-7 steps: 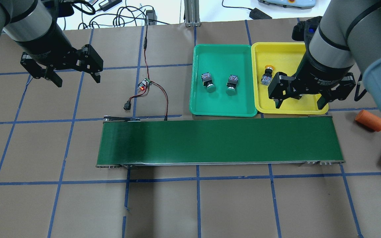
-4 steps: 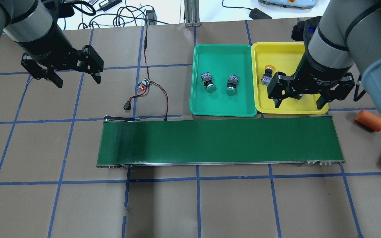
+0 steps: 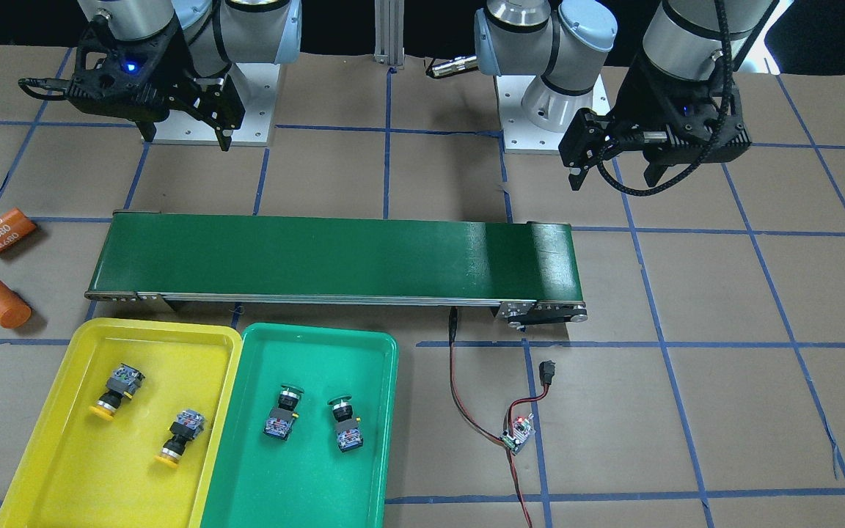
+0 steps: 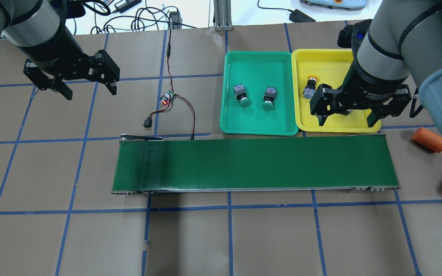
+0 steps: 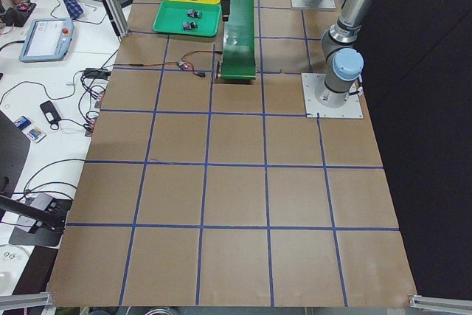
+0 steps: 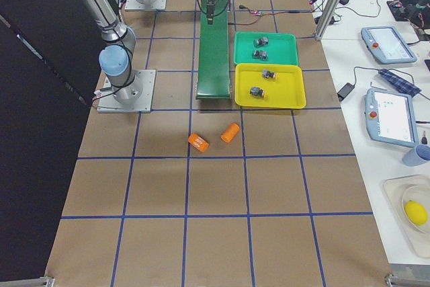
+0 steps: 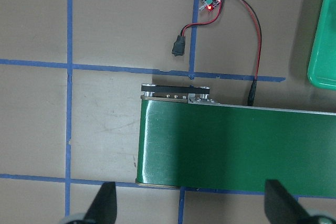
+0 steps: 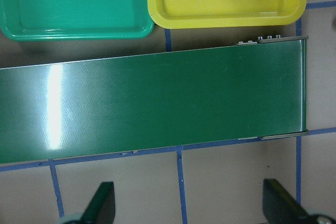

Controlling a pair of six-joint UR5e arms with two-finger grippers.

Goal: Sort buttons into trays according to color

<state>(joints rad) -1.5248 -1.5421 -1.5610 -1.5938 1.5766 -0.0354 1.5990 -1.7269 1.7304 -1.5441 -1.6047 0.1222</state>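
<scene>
While the left gripper [image 4: 90, 93] and right gripper [image 4: 345, 122] hang spread, you find, beyond the conveyor [image 4: 255, 163], green buttons [image 4: 241, 94] [image 4: 269, 97] in the teal tray [image 4: 259, 122], caps toward it; yellow buttons [image 3: 116, 392] [image 3: 179, 437] in the yellow tray [image 3: 85, 477], caps away, clear of rims.

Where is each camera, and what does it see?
Front: across the table, facing the robot; left claw, right claw.
Overhead: behind the robot, looking down; both claws.
Left side: table's end; left arm near.
Right side: opposite end; right arm near.
Left wrist: down onto belt's end; fingertips.
Right wrist: down onto belt, green tray; fingertips.
All share the belt.
</scene>
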